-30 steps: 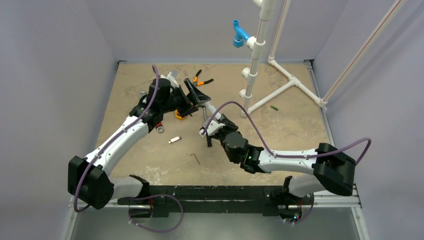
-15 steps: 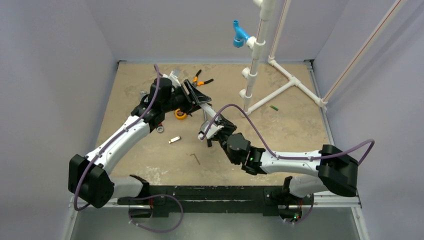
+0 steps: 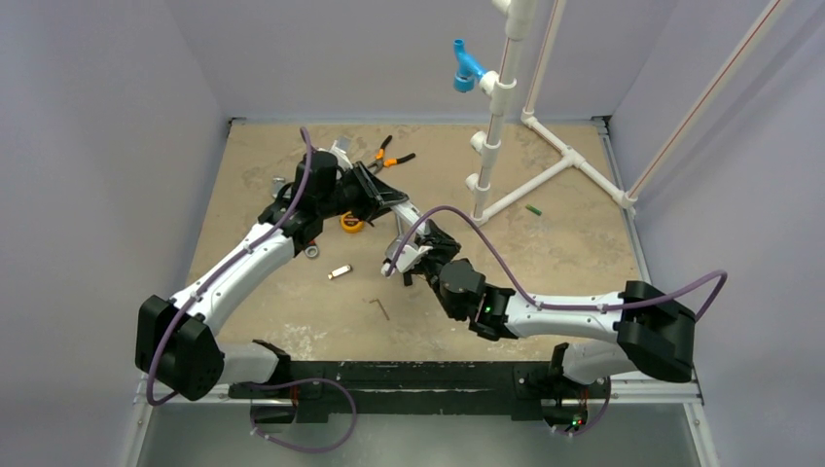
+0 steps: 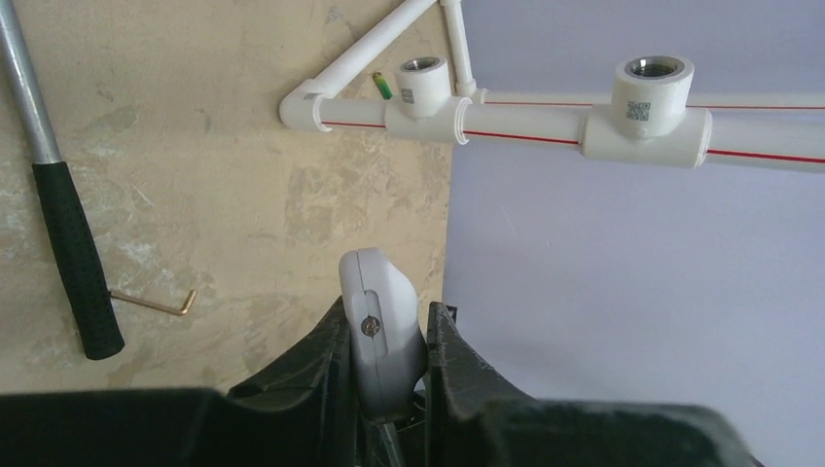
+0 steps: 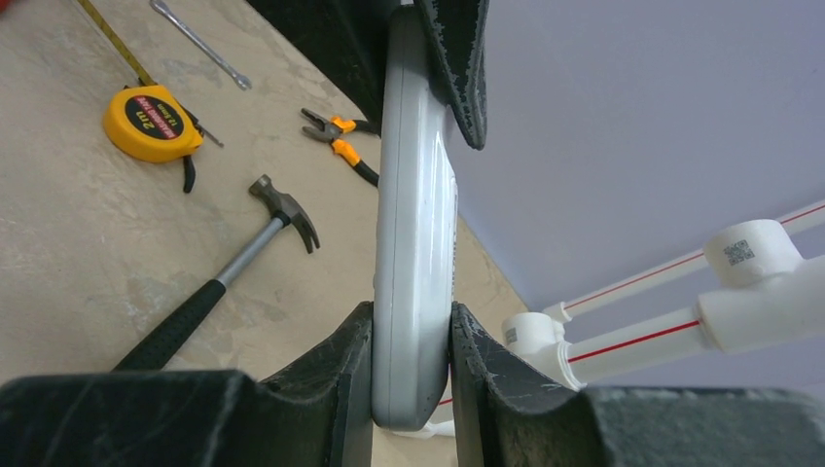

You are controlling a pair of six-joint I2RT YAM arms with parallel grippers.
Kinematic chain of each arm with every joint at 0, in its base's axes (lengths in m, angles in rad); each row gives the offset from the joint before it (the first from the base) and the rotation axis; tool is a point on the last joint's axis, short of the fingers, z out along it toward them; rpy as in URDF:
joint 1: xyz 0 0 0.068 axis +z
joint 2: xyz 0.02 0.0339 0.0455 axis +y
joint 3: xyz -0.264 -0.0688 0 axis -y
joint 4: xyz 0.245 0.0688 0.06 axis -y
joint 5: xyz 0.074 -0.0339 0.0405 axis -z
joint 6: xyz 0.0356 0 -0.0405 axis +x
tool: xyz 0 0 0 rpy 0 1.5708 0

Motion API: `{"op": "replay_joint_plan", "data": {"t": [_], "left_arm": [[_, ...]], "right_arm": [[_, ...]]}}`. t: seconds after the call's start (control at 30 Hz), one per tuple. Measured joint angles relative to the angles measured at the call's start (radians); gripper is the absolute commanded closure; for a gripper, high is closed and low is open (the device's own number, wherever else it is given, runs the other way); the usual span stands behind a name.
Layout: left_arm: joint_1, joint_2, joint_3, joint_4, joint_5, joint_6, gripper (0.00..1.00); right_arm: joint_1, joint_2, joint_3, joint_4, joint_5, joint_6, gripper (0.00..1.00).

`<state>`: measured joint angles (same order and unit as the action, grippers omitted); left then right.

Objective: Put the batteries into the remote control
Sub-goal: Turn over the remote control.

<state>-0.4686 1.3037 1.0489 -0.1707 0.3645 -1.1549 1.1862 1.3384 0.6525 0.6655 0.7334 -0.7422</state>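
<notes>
White remote control (image 5: 413,243), pinched by left gripper (image 4: 387,321) and right gripper (image 5: 411,326) in wrist views, seems barely discernible overhead.

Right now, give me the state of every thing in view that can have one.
remote: off the table, gripped at both ends
left fingers: shut on remote
right fingers: shut on remote
battery: loose beside the pipe frame, not loaded
hammer: lying flat
tape measure: tape partly drawn out
hex key: lying flat
</notes>
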Motion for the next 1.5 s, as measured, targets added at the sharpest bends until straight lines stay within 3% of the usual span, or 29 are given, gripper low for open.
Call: {"op": "replay_joint_plan", "data": {"t": [0.13,0.33,0.57,0.7,0.8,1.0,1.17,1.5], "left_arm": [[0.0,0.006,-0.003,0.014,0.016,-0.007,1.0],[-0.002,0.008,-0.017,0.089,0.074,0.033,1.0],[-0.005,0.007,-0.022,0.167,0.14,0.06,1.0],[-0.005,0.005,-0.052,0.184,0.158,0.096,1.0],[-0.005,-0.005,-0.084,0.187,0.171,0.122,1.0],[-0.005,-0.027,-0.119,0.212,0.213,0.149,1.0],[-0.005,-0.036,-0.127,0.223,0.226,0.153,1.0],[-0.005,-0.039,-0.127,0.248,0.228,0.148,1.0]], "right_arm": [[0.001,0.0,0.0,-0.005,-0.003,0.004,0.54],[0.003,-0.054,0.014,-0.094,-0.066,0.105,0.38],[-0.032,-0.222,0.116,-0.324,-0.28,0.323,0.37],[-0.23,-0.29,0.193,-0.475,-0.566,0.489,0.36],[-0.349,-0.341,0.192,-0.541,-0.68,0.563,0.36],[-0.462,-0.362,0.173,-0.581,-0.914,0.694,0.3],[-0.477,-0.357,0.111,-0.562,-1.008,0.804,0.28],[-0.476,-0.322,0.063,-0.53,-1.039,0.904,0.24]]}}
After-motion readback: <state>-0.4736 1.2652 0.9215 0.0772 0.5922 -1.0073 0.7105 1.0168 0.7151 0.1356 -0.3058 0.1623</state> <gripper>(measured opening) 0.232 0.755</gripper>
